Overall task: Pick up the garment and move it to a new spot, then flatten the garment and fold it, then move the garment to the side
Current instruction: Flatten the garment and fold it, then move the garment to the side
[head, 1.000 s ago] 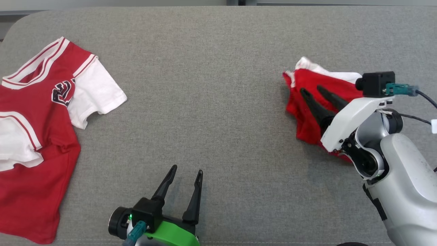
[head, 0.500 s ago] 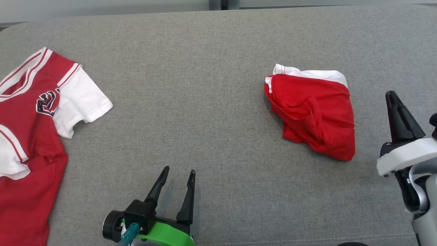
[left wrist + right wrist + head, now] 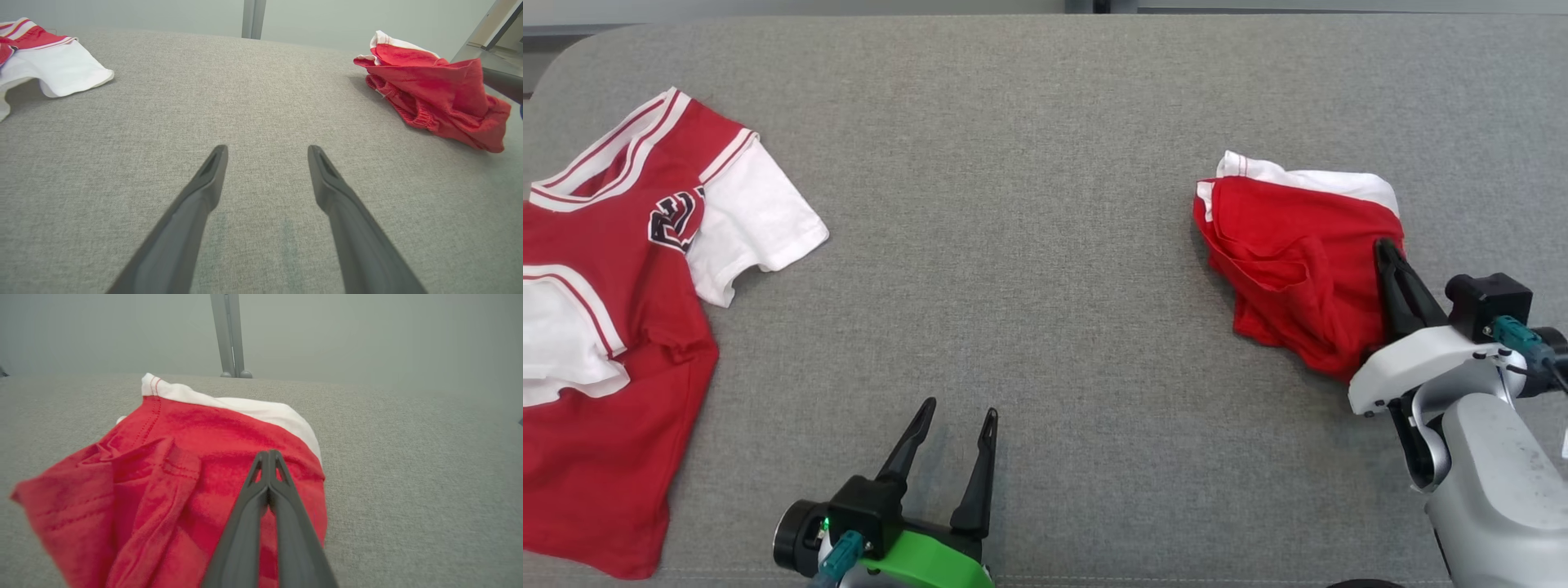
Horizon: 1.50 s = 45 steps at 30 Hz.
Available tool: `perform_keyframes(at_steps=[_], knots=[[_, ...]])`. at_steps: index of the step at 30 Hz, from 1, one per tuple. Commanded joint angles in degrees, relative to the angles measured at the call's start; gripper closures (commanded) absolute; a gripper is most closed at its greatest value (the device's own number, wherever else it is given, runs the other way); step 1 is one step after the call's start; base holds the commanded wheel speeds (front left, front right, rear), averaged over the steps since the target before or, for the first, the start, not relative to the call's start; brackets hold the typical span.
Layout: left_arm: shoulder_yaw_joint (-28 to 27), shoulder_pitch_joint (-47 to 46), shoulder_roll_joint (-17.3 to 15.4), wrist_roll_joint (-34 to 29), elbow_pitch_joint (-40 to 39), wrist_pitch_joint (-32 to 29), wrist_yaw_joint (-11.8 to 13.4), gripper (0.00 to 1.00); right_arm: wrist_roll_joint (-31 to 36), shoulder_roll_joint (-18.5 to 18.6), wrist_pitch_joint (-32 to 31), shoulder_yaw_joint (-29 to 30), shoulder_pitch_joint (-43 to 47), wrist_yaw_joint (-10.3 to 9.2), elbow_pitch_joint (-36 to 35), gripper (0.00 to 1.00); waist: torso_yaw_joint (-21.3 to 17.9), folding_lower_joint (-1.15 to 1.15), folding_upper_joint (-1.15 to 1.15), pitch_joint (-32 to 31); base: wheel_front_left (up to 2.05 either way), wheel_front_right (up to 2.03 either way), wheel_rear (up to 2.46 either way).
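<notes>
Two fingers of the left gripper (image 3: pixel 960 408) stand spread over the table (image 3: pixel 1029 204). The right gripper (image 3: pixel 268 454), fingers pressed together with no cloth seen between them, lies over the folded red garment (image 3: pixel 1290 253) at the table's right. Soft and light, it would likely unfold; best pinch all layers at one edge.

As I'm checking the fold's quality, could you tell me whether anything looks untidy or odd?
The folded red-and-white garment on the grey fabric table is bunched: its left edge is rumpled and layers lie uneven. Nothing else stands out.
</notes>
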State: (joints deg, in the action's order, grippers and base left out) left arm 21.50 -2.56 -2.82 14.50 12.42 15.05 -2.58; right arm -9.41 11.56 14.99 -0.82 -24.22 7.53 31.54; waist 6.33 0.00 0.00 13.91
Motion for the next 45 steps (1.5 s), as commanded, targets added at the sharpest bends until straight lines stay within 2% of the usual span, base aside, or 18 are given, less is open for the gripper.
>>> perform_keyframes(at_steps=[1, 9, 19, 20, 23, 24, 25, 26, 31, 38, 41, 45], knots=[[0.09, -0.74, -0.14, -0.07, 0.16, 0.17, -0.32, 0.0, 0.37, -0.67, 0.25, -0.25, -0.75, -0.08, 1.03, 1.0, 0.88, 0.0, 0.0, 0.18, 0.0, 0.0, 0.0], [1.09, -0.89, -0.14, 1.21, -0.44, 0.17, 0.63, 0.0, 0.73, -2.84, 0.26, -3.12, -0.36, -0.08, 2.53, 1.0, 2.5, 0.0, 0.0, -0.02, 0.0, 0.0, 0.0], [0.85, -0.45, -0.14, 1.6, -1.25, 0.17, 1.43, 0.0, -0.62, -4.91, 0.27, -13.34, -0.47, -0.08, 1.94, 1.0, 2.66, 0.0, 0.0, -0.08, 0.0, 0.0, 0.0], [0.68, -0.32, -0.14, 1.76, -1.43, 0.17, 1.55, 0.0, -1.48, -4.95, 0.27, -14.99, -0.6, -0.08, 0.47, 1.0, 2.4, 0.0, 0.0, -0.27, 0.0, 0.0, 0.0], [0.31, 0.17, -0.14, 2.0, -1.67, 0.17, 1.85, 0.0, -3.48, -4.57, 0.25, -14.43, 0.76, -0.08, -3.1, 1.0, 1.96, 0.0, 0.0, -0.84, 0.0, 0.0, 0.0], [0.16, 0.38, -0.14, 2.17, -1.79, 0.17, 2.01, 0.0, -4.16, -4.33, 0.24, -13.66, 1.47, -0.08, -4.5, 0.79, 1.8, 0.0, 0.0, -1.08, 0.0, 0.0, 0.0], [0.03, 0.61, -0.14, 2.19, -1.87, 0.17, 2.09, 0.0, -5.0, -3.97, 0.23, -12.91, 2.32, -0.08, -5.37, 0.43, 1.64, 0.0, 0.0, -1.31, 0.0, 0.0, 0.0], [-0.12, 0.8, -0.14, 2.3, -1.97, 0.17, 2.19, 0.0, -6.05, -3.66, 0.23, -12.22, 3.09, -0.08, -6.1, 0.0, 1.45, 0.0, 0.0, -1.51, 0.0, 0.0, 0.0], [-0.79, 1.65, -0.13, 2.57, -2.6, 0.17, 2.74, 0.0, -10.98, -0.33, -0.31, -8.52, 4.98, -0.08, -6.19, 0.0, -0.14, 0.0, 0.0, -1.94, 0.0, 0.0, 0.0], [-1.14, 0.79, -0.14, 1.91, -2.69, 0.17, 2.25, 0.0, -20.14, 2.73, -8.54, -1.24, 3.23, -0.05, -4.75, 0.0, -1.93, 0.0, 0.0, -1.03, 0.0, 0.0, 0.0], [-1.1, 0.04, -0.14, 1.71, -2.39, 0.17, 2.0, 0.0, -23.38, 2.86, -13.34, -0.15, 1.43, -0.04, -2.68, 0.0, -2.33, 0.0, 0.0, -0.51, 0.0, 0.0, 0.0], [-1.04, -0.8, -0.14, 1.44, -2.1, 0.17, 1.67, 0.0, -28.19, 3.07, -18.61, -2.02, -1.0, -0.04, -0.59, 0.0, -2.29, 0.0, 0.0, 0.1, 0.0, 0.0, 0.0]])
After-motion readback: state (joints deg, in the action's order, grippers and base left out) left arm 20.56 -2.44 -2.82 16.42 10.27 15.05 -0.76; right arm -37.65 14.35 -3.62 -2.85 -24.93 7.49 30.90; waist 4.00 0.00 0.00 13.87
